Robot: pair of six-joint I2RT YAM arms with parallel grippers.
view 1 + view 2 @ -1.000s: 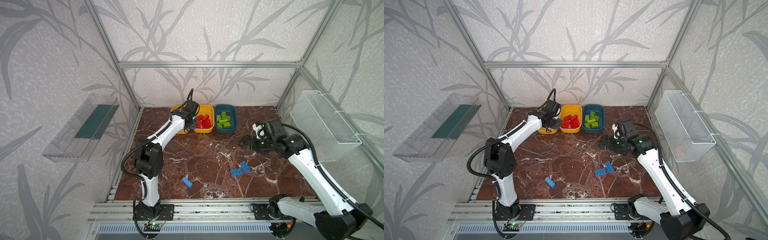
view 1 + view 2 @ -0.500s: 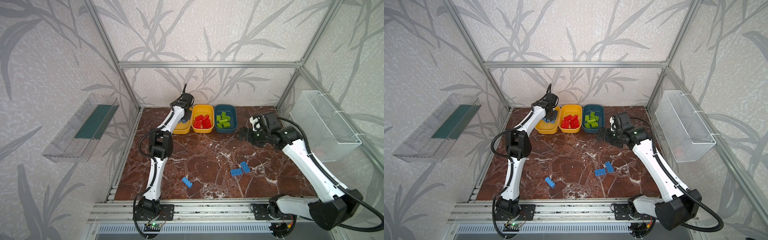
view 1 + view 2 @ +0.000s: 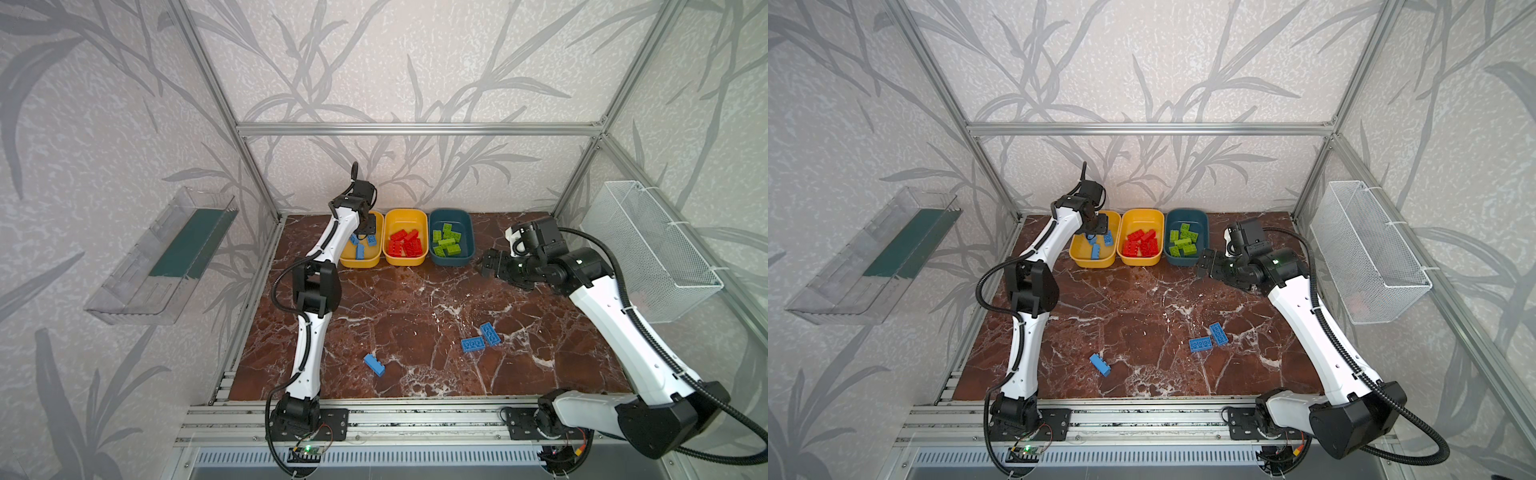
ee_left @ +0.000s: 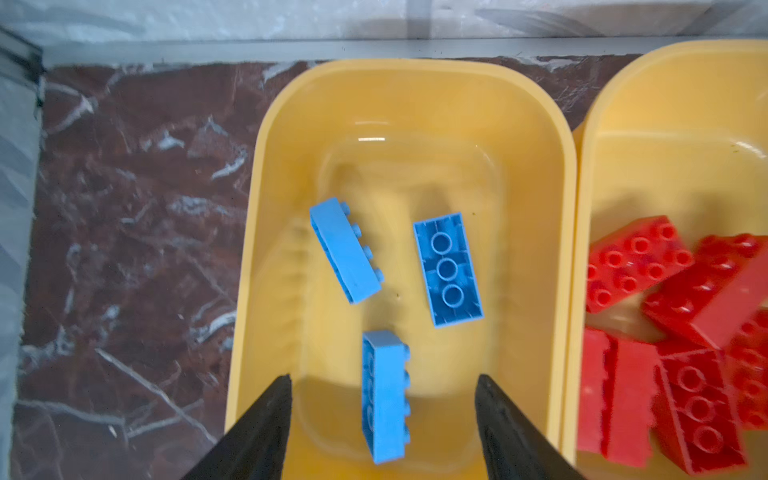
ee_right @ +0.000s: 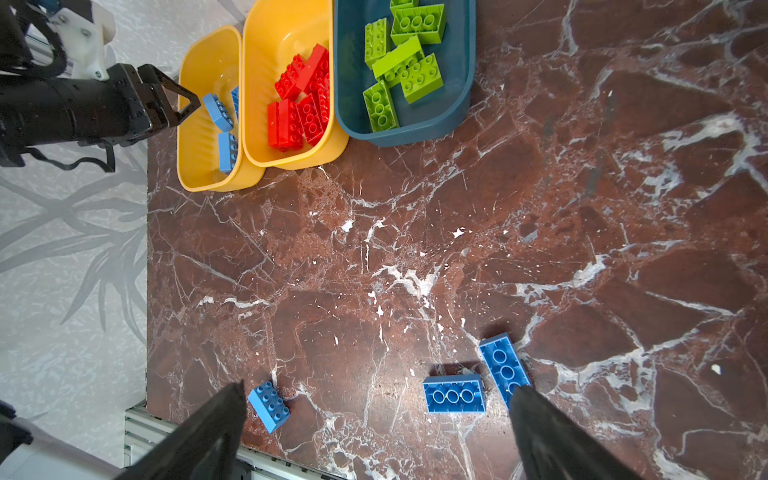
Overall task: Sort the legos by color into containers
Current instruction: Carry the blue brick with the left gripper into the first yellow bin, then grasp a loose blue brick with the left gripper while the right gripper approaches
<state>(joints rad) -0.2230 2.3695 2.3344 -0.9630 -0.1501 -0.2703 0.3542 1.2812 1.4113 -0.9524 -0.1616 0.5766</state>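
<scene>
Left end effector spread over yellow tub; blue brick loose beneath, colour matched. Right end effector spread, empty.

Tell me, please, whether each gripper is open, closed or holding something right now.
Left gripper: open, holding nothing, over the yellow tub with blue legos.
Right gripper: open, empty.

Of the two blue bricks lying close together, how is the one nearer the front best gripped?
Probably from above, pinching across the long sides of the brick: it lies flat, hollow side up, and its neighbour crowds one short end.
</scene>
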